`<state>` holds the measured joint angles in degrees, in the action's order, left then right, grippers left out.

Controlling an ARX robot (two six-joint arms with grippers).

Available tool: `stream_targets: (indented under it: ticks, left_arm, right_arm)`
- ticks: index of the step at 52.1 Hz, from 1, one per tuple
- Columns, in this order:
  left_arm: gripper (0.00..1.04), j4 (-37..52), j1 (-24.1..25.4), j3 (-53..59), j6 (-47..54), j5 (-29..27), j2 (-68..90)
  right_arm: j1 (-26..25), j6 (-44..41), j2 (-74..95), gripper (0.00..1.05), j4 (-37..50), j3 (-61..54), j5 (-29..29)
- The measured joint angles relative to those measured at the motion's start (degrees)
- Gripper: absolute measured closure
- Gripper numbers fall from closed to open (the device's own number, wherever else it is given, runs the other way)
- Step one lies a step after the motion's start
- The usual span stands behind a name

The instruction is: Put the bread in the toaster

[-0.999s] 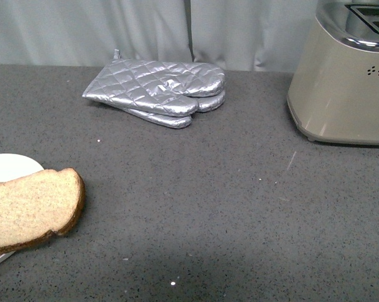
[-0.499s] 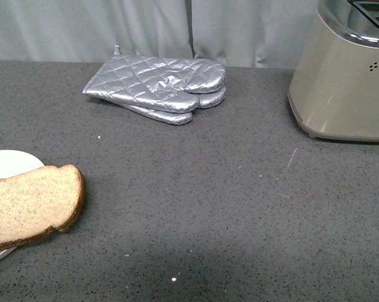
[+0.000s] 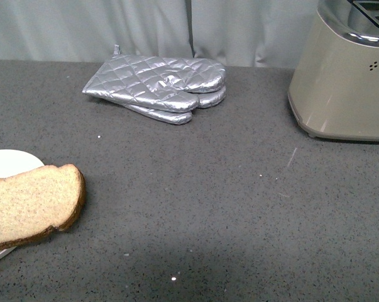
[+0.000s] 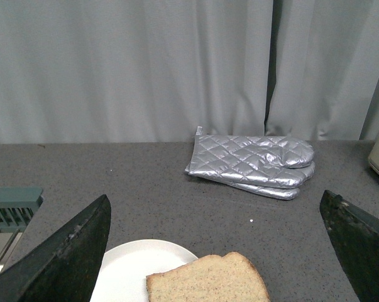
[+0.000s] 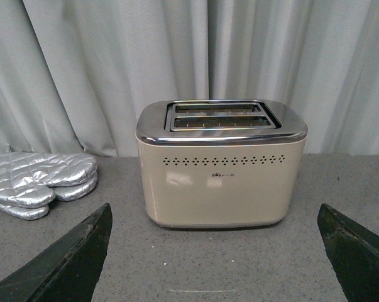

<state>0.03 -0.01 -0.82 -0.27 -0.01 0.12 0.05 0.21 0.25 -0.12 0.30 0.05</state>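
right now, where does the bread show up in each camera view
Front view: lower left, the bread lying on the white plate.
Left wrist view: the bread on the plate, nearer the camera than the oven mitts.
Right wrist view: not in it.
Shared landmark: the oven mitts, seen in all three views.

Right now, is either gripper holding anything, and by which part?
Nothing is held. The left gripper and right gripper both stand open and empty; the bread slice lies untouched on the white plate.
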Motion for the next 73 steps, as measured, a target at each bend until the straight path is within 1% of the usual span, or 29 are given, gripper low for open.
stream_targets:
  ticks: [37, 38, 40, 41, 42, 44, 45, 47, 52, 54, 58, 59, 60, 62, 66, 73]
  left_arm:
    - [0.07, -0.02, 0.0, -0.02, -0.04, 0.02, 0.02]
    - [0.07, -1.51, 0.44, -0.48, -1.7, 1.25, 0.87]
    - [0.07, -7.32, 1.57, -2.78, -5.29, 4.74, 3.26]
    - [0.07, -11.69, 2.62, -4.61, -8.11, 7.15, 5.95]
    - [0.07, -15.61, 3.67, -6.4, -10.32, 8.48, 8.94]
    - [0.07, -20.41, 5.16, -8.33, -14.97, 10.86, 12.85]
    - [0.07, -22.58, 6.03, -9.11, -18.82, 11.63, 15.15]
    - [0.07, -23.74, 7.13, -9.55, -22.27, 12.26, 18.1]
    - [0.07, -20.48, 8.92, -10.03, -30.49, 13.03, 25.57]
    - [0.07, -16.41, 9.38, -10.82, -33.83, 13.81, 29.64]
    - [0.07, -9.88, 9.75, -12.52, -36.65, 14.67, 36.61]
    - [0.07, -6.45, 10.01, -13.51, -37.79, 15.26, 40.39]
    - [0.07, -5.88, 10.1, -13.81, -38.05, 15.47, 41.68]
    - [0.07, -0.72, 10.56, -15.21, -38.95, 16.33, 47.06]
    - [0.07, 6.58, 12.0, -17.77, -39.26, 18.32, 56.76]
    - [0.07, 14.29, 15.21, -22.67, -38.36, 20.41, 71.06]
  right_arm:
    - [0.0, 0.0, 0.0, 0.09, 0.0, 0.0, 0.0]
    - [0.0, 0.0, 0.0, 0.09, 0.0, 0.0, 0.0]
    - [0.0, 0.0, 0.0, 0.09, 0.0, 0.0, 0.04]
    - [0.0, 0.0, 0.0, 0.09, 0.0, 0.0, 0.04]
    - [0.0, 0.0, 0.0, 0.09, 0.0, 0.0, 0.02]
    - [0.0, 0.0, 0.0, 0.09, 0.0, 0.0, -0.11]
    - [0.0, 0.0, 0.0, 0.09, 0.0, 0.0, -0.17]
    - [0.0, 0.0, 0.0, 0.09, 0.0, 0.0, -0.11]
    - [0.0, 0.0, 0.0, 0.09, 0.0, 0.0, -0.07]
    - [0.0, 0.0, 0.0, 0.09, 0.0, 0.0, -0.02]
    - [0.0, 0.0, 0.0, 0.09, 0.0, 0.0, -0.07]
    - [0.0, 0.0, 0.0, 0.09, 0.0, 0.0, -0.07]
    - [0.0, 0.0, 0.0, 0.09, 0.0, 0.0, -0.07]
    - [0.0, 0.0, 0.0, 0.09, 0.0, 0.0, -0.09]
    - [0.0, 0.0, 0.0, 0.09, 0.0, 0.0, -0.09]
    - [0.0, 0.0, 0.0, 0.09, 0.0, 0.0, -0.07]
